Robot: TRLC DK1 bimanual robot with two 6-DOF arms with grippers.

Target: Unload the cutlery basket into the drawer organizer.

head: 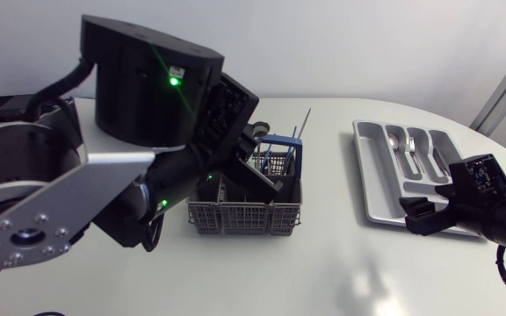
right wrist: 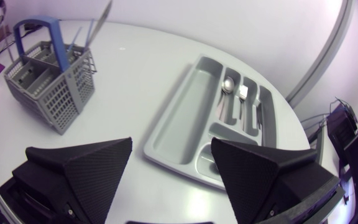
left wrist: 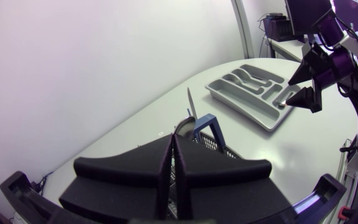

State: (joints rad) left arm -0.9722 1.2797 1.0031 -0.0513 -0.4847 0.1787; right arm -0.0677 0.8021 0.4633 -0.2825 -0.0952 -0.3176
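Left tool (left wrist: 171, 147) pinched together; right tool (right wrist: 171, 143) spread wide.

- Smooth white table (head: 341, 272) with a rounded edge.
- Grey plastic mesh cutlery basket (head: 235, 217) with a blue handle, standing near the middle.
- Grey plastic compartmented drawer organizer (head: 373, 189), well apart on the right.

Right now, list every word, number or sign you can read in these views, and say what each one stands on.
No text can be read in any view.
Small pale label on the left arm's black housing, by the green light: too small to read.
Cutlery basket: no print visible.
Drawer organizer: no print visible.
Table: no print visible.
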